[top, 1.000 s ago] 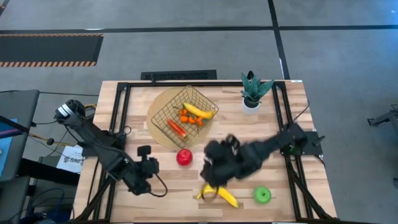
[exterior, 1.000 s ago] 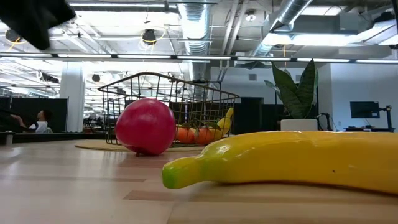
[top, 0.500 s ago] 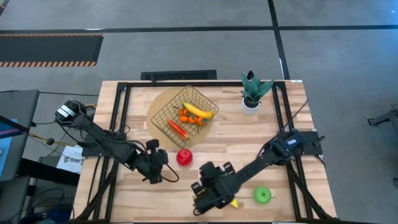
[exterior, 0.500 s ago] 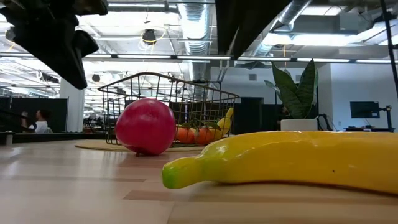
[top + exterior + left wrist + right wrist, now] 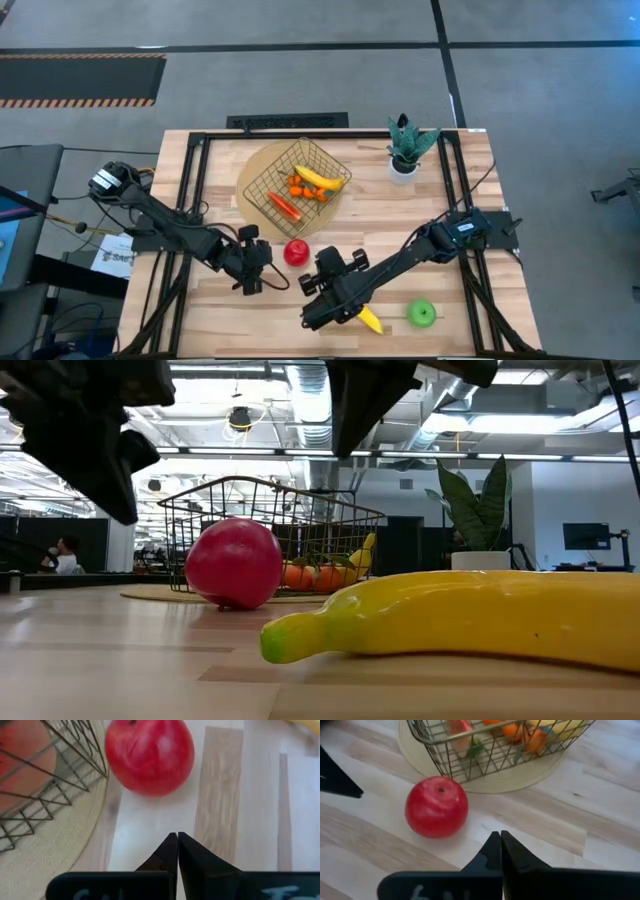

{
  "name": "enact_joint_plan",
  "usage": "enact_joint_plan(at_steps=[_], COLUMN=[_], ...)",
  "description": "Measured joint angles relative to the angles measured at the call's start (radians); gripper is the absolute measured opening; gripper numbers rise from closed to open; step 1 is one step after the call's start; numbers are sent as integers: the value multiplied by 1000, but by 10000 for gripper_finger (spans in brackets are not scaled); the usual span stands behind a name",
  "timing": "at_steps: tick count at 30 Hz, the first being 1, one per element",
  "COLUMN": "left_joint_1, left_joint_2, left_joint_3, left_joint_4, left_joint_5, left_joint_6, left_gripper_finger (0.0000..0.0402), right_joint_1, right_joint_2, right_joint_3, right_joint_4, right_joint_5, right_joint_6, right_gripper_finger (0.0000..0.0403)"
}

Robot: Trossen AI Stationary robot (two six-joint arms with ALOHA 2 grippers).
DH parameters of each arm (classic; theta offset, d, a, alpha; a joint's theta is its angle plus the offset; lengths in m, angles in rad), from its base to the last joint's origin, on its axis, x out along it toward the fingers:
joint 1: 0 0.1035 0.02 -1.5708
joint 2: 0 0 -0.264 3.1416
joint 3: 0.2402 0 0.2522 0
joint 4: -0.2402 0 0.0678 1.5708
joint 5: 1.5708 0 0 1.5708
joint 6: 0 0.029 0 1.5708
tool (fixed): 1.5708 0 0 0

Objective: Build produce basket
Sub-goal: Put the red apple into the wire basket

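Fingers of your right gripper (image 5: pixel 499 851) snapped shut within the last second and held nothing; the banana (image 5: pixel 366 318) it hung over stayed flat on the table (image 5: pixel 450 215), partly under that arm. Your left gripper (image 5: pixel 177 851) was pressed closed too, empty, parked just beside the red apple (image 5: pixel 296 252). The basket (image 5: pixel 300 185) sat on its round mat (image 5: pixel 252 180) with one banana, a red-orange stick and orange pieces inside. The green apple (image 5: pixel 423 314) lay near the table's front edge. Judging by this, the grab missed, so three pieces remained outside.
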Motion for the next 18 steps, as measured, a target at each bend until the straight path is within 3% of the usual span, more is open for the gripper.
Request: enact_joint_plan(at_steps=[6,9,13,18], left_joint_1=[-5,-5,-5,-5], left_joint_2=[-4,-4,-5,-11], left_joint_3=[1,1,1,2], left_joint_4=[21,24,32,36], left_joint_5=[29,48,49,45], left_joint_6=[16,20,22,23], left_gripper_finger=[0,0,0,0], right_joint_1=[19,23,17,17], right_joint_2=[-39,-126,-248,-466], right_joint_3=[-3,1,-31,-193], right_joint_4=[26,-27,-23,-23], right_joint_5=[-19,16,64,84], right_joint_6=[-13,-52,-238,-337], right_gripper_finger=[2,2,1,1])
